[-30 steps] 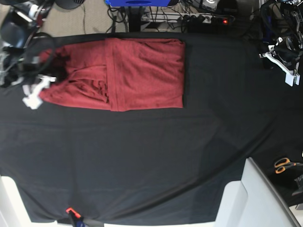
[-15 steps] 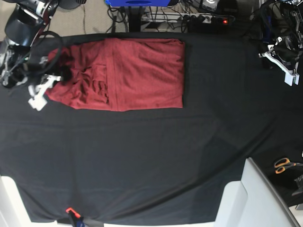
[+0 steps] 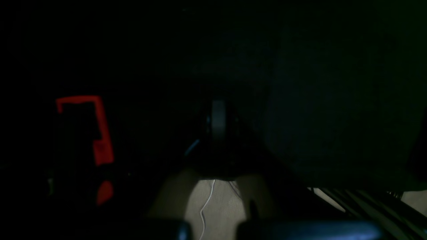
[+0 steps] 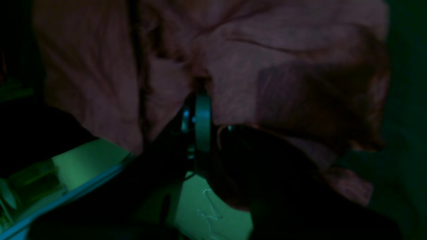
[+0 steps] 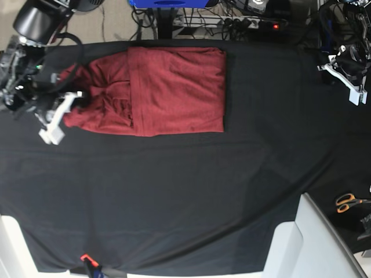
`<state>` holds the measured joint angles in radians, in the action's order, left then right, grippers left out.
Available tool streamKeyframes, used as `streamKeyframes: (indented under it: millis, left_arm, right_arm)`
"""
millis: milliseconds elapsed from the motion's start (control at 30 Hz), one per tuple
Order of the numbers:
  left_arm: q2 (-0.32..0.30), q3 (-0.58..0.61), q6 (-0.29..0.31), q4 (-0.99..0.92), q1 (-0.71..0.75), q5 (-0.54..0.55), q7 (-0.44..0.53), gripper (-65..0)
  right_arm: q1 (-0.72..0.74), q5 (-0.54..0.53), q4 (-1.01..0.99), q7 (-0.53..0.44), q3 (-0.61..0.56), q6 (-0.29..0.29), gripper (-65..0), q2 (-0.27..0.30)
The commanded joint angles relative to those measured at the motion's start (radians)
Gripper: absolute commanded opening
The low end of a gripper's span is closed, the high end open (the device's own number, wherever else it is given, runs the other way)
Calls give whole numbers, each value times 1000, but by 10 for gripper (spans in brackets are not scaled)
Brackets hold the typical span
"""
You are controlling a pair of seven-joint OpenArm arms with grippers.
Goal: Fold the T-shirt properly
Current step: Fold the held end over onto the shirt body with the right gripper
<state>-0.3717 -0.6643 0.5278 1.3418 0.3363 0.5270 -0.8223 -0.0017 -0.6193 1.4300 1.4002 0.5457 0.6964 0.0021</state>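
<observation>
Worktop [image 5: 174,202]: covered by a black cloth sheet; no brand, label or writing readable anywhere.

Orange-handled scissors [image 5: 348,201]: near edge, far to the base view's right of the T-shirt, beside a pale panel [image 5: 313,243].

T-shirt [image 5: 174,87]: brick-red knit, lying at the far side of the worktop. The part toward the left arm is a flat, smooth rectangle with a straight fold ridge; the part toward the right arm is bunched and wrinkled.

Right gripper [image 5: 58,113]: at the T-shirt's bunched end, fingers [image 4: 201,113] closed, pinching red fabric in the wrist view.

Left gripper [image 5: 345,78]: well apart from the T-shirt, fingers closed, holding nothing.
</observation>
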Motion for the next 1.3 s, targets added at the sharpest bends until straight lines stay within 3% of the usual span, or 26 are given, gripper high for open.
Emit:
streamKeyframes:
  millis: [0, 300, 567, 667, 767, 900, 1267]
  left_arm:
    - [-20, -7, 5, 17, 1, 12, 14, -650]
    - [-20, -7, 5, 20, 1, 12, 14, -650]
    - [-20, -7, 5, 15, 1, 12, 14, -650]
    - [-19, -7, 5, 15, -1, 12, 14, -650]
    - [-19, -7, 5, 20, -1, 12, 14, -650]
    - [-19, -7, 5, 15, -1, 12, 14, -650]
    - [-28, -7, 5, 25, -12, 12, 14, -650]
  right_arm:
    - [4, -20, 22, -4, -13, 2, -642, -4]
    - [-11, -20, 25, -4, -128, 2, -642, -100]
    - [-11, -29, 25, -4, -187, 2, -642, -123]
    - [-13, -113, 25, -4, -217, 2, -642, -123]
    - [-28, -245, 24, -4, -230, -106, -642, -116]
    - [-24, -333, 22, -4, -232, -191, -642, -115]
    - [19, -336, -24, -4, -332, -197, -642, -100]
